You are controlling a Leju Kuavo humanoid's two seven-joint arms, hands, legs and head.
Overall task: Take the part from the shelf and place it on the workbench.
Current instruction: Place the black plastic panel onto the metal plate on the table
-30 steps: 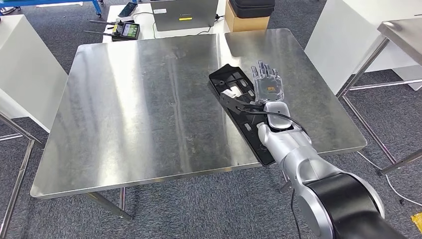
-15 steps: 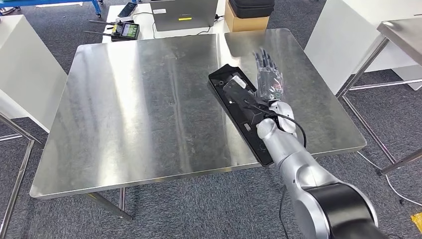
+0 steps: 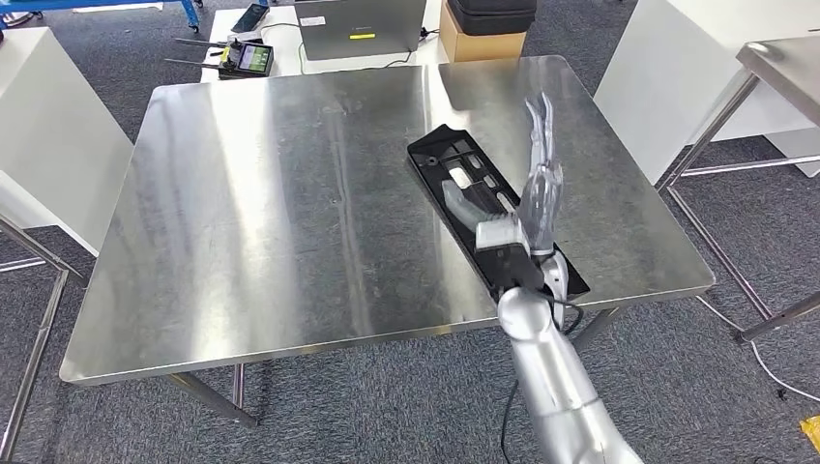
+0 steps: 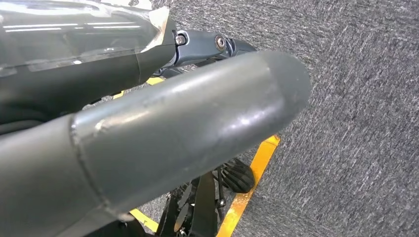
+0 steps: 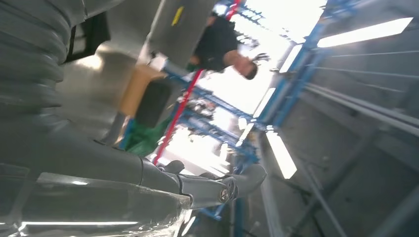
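The part (image 3: pixel 442 160), a long black plastic tray-like piece, lies flat on the steel workbench (image 3: pixel 290 213), running from mid-table toward the near right edge. My right hand (image 3: pixel 540 188) is raised above the part, turned edge-on with its fingers stretched up and apart, holding nothing. In the right wrist view that right hand (image 5: pixel 99 182) points up toward the ceiling lights. My left hand (image 4: pixel 188 113) hangs over the carpet floor with its thumb and fingers straight and nothing in it.
Beyond the workbench's far edge stand a grey laptop (image 3: pixel 360 27), a cardboard box with a black case (image 3: pixel 483 29) and a handheld controller (image 3: pixel 247 60). White panels (image 3: pixel 48 126) flank the left, and another steel table (image 3: pixel 783 58) is at right. A person (image 5: pixel 222 42) stands behind.
My right hand has come off the part, turned from flat to edge-on and risen, while the arm drew back toward me. The part stays lying on the workbench.
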